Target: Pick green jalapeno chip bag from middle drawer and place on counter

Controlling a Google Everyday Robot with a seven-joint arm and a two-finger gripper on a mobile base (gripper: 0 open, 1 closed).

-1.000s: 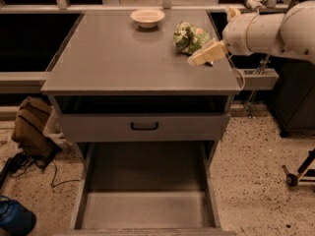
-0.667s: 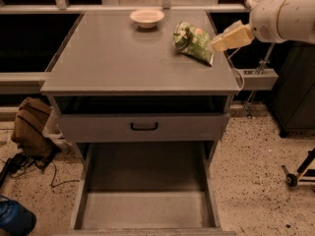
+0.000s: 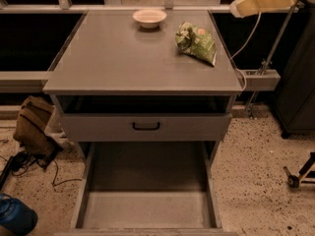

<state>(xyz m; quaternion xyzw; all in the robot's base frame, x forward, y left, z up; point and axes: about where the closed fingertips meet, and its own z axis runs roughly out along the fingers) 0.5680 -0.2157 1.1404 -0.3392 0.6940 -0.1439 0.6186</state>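
Observation:
The green jalapeno chip bag [image 3: 197,42] lies on the counter [image 3: 123,58] near its right edge, crinkled, with nothing touching it. My gripper [image 3: 237,9] is cream-coloured and hangs at the top right of the camera view, above and to the right of the bag and well apart from it. The middle drawer [image 3: 147,208] is pulled out at the bottom of the view and its grey floor is bare.
A white bowl [image 3: 149,17] stands at the back of the counter. A shut grey drawer front with a black handle [image 3: 146,126] sits above the open drawer. A brown bag [image 3: 32,127] and a blue object [image 3: 15,219] lie on the floor at left. A wheeled stand base [image 3: 298,175] is at right.
My gripper has risen and drawn back to the upper right, away from the chip bag. The bag stays on the counter where it was left.

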